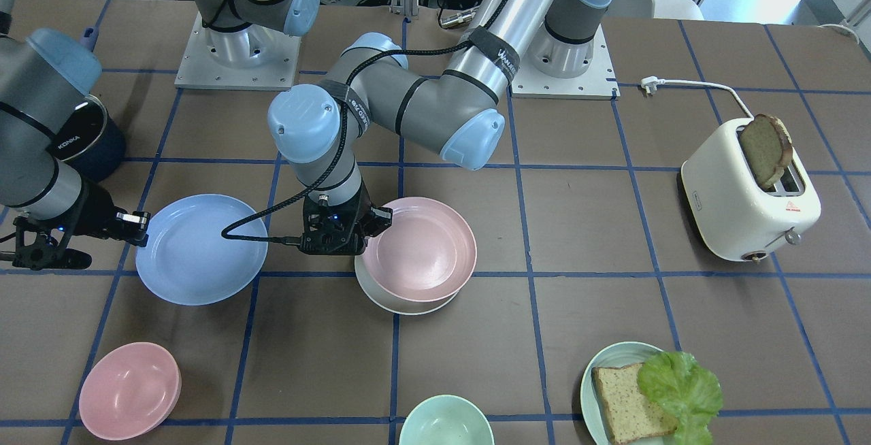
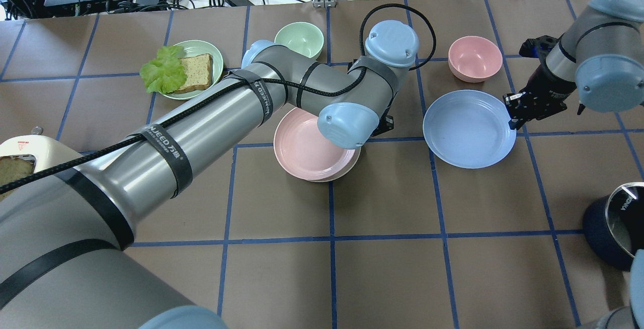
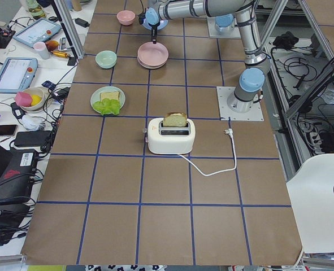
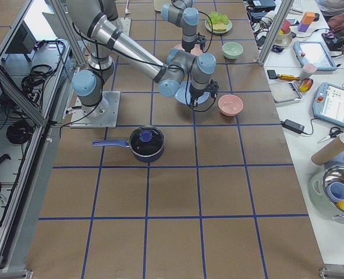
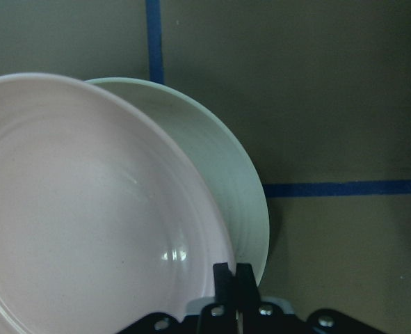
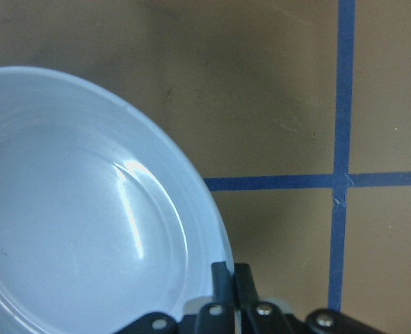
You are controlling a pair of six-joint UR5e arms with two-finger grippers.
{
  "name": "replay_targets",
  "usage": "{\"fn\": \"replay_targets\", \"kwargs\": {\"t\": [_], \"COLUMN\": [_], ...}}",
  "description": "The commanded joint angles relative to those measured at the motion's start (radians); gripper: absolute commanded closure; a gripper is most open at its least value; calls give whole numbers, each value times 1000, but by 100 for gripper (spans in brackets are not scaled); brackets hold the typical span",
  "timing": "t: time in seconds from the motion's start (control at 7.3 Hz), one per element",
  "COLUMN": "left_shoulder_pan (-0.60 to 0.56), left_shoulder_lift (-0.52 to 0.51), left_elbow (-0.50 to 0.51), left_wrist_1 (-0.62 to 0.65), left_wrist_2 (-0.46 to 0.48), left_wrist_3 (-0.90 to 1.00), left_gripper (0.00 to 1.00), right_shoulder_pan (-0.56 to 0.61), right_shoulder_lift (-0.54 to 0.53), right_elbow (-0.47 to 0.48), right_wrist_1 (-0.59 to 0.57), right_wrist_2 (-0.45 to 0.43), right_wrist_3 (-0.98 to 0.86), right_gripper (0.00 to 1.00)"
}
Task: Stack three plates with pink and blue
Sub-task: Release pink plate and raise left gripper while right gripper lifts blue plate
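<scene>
The pale pink plate [image 1: 422, 248] is held slightly offset just above the cream-white plate [image 1: 401, 303] near the table's middle. Both show in the left wrist view, pink [image 5: 87, 223] over white [image 5: 226, 167]. My left gripper [image 1: 381, 222] is shut on the pink plate's rim on the side toward the blue plate, its fingers pinched together in the wrist view [image 5: 235, 275]. The light blue plate [image 1: 197, 251] is held in the air beside the other two plates, apart from them. My right gripper [image 1: 141, 226] is shut on its outer rim, as the right wrist view [image 6: 231, 275] and the overhead view [image 2: 512, 112] show.
A pink bowl [image 1: 129, 390] and a green bowl [image 1: 446, 421] stand at the far edge. A green plate [image 1: 616, 353] holds bread and lettuce. A white toaster [image 1: 748, 207] with a slice stands at my left. A dark blue pot [image 2: 619, 223] sits near my right arm.
</scene>
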Motion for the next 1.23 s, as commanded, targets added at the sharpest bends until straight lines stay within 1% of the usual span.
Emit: {"fn": "replay_targets", "kwargs": {"t": [0.0,0.14,0.27,0.41,0.68,0.82,0.96,1.1], "left_shoulder_pan": [-1,16,63,128,228,263,298,333], "left_shoulder_lift": [8,34,73,115,201,249,301,361], "left_elbow": [5,12,21,27,30,29,27,29], "left_wrist_1": [46,37,-3,-78,-207,-294,-371,-466], "left_wrist_2": [0,-8,-38,-85,-89,-104,-136,-130], "left_wrist_3": [17,33,67,189,239,251,253,262], "left_gripper": [0,0,0,0,0,0,0,0], "right_shoulder_pan": [3,6,21,63,178,250,304,372], "right_shoulder_lift": [3,3,-1,-4,-13,-22,-25,-24], "right_elbow": [-13,-23,-28,-34,-34,-39,-45,-65], "right_wrist_1": [0,8,11,12,14,13,11,12], "right_wrist_2": [-4,-6,-9,-9,-1,3,10,14], "right_wrist_3": [9,12,24,77,256,371,443,557], "right_gripper": [100,100,100,100,100,100,100,100]}}
